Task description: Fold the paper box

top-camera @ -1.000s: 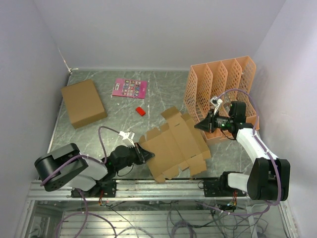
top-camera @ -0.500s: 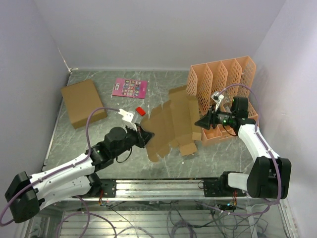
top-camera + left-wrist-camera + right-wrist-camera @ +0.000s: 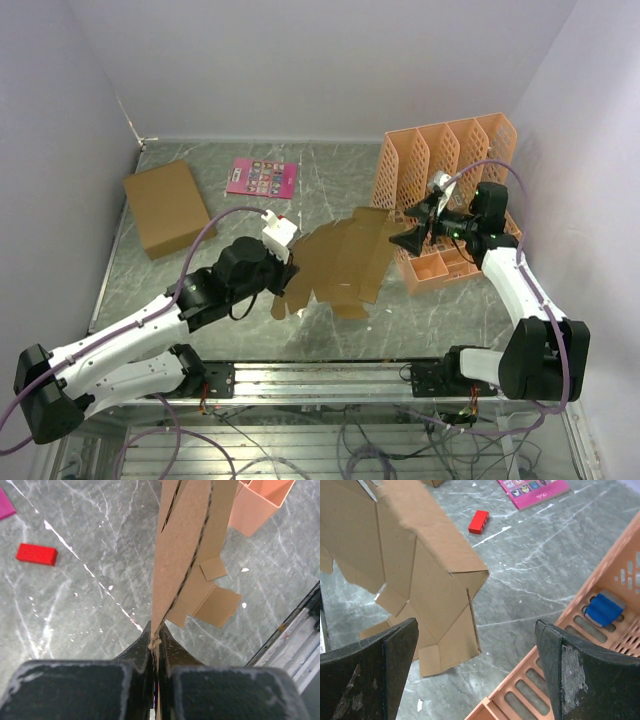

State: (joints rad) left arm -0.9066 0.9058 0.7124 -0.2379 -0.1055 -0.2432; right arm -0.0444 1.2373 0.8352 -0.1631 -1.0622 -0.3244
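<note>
Since only left tool (image 3: 155,641) pinches the paper box (image 3: 340,262), right tool (image 3: 412,228) open, empty beside the rack (image 3: 450,160), sheet may sag, slip.

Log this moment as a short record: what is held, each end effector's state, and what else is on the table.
held item: paper box, a creased cut-out sheet with tab flaps, raised on edge
left end effector: shut on one edge of the sheet
right end effector: open wide, facing the sheet, not gripping it
fold status: unfinished, no carton formed yet
other items: orange file rack, larger brown box, pink card, red block
</note>
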